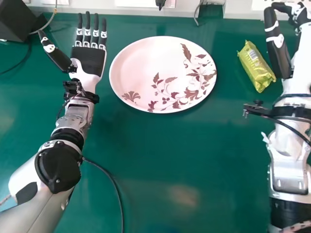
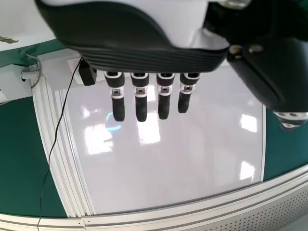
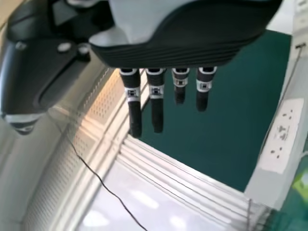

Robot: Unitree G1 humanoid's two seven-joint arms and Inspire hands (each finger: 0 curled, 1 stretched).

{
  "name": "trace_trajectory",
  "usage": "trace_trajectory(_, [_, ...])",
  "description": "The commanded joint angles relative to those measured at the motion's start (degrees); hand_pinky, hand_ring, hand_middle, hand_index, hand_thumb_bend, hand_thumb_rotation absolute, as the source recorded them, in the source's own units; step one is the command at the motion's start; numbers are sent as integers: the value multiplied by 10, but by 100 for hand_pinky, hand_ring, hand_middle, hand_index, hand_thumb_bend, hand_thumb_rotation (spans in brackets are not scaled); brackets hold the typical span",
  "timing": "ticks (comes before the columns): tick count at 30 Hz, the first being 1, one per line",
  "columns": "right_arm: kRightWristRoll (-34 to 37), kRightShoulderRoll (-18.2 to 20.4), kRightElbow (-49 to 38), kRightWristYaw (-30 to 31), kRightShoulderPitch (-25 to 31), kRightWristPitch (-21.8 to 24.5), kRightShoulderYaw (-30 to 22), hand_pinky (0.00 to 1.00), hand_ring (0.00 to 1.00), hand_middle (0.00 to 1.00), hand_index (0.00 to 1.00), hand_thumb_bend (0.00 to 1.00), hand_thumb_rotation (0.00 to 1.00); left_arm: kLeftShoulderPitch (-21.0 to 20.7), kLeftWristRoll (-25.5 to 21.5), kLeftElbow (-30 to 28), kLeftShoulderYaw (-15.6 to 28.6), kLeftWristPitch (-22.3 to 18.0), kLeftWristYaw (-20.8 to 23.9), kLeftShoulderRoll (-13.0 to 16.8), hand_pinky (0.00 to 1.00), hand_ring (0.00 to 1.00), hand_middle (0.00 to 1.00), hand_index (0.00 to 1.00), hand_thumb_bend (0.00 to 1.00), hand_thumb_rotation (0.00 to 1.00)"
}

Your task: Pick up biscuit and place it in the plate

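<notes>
The oval white plate (image 1: 163,74) with brown leaf patterns lies on the green table, and to its right rests the biscuit (image 1: 256,67) in a yellow-green wrapper. My left hand (image 1: 90,59) is palm up left of the plate, apart from it, fingers straight. It hangs into the left wrist view too, with the hand's fingers (image 2: 140,98) extended. My right hand (image 1: 279,48) is just right of the biscuit, holding nothing. In the right wrist view the right hand (image 3: 156,103) has extended fingers, and a bit of the green wrapper (image 3: 302,185) shows at the edge.
A black box (image 1: 18,19) with cables stands at the table's back left. A pale strip with sockets (image 1: 141,7) runs along the back edge. A black cable (image 1: 114,187) trails over the table beside my left forearm.
</notes>
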Motion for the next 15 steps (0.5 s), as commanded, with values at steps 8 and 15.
trace_trajectory(8, [-37, -36, -57, 47, 2, 95, 22, 93, 79, 80, 73, 100, 41, 4, -1, -1, 4, -2, -2, 0, 71, 89, 95, 98, 98, 70])
trace_trajectory(15, [-62, -67, -74, 86, -7, 147, 36, 92, 78, 80, 73, 100, 40, 4, 0, -1, 3, -2, -1, -1, 72, 91, 97, 100, 100, 72])
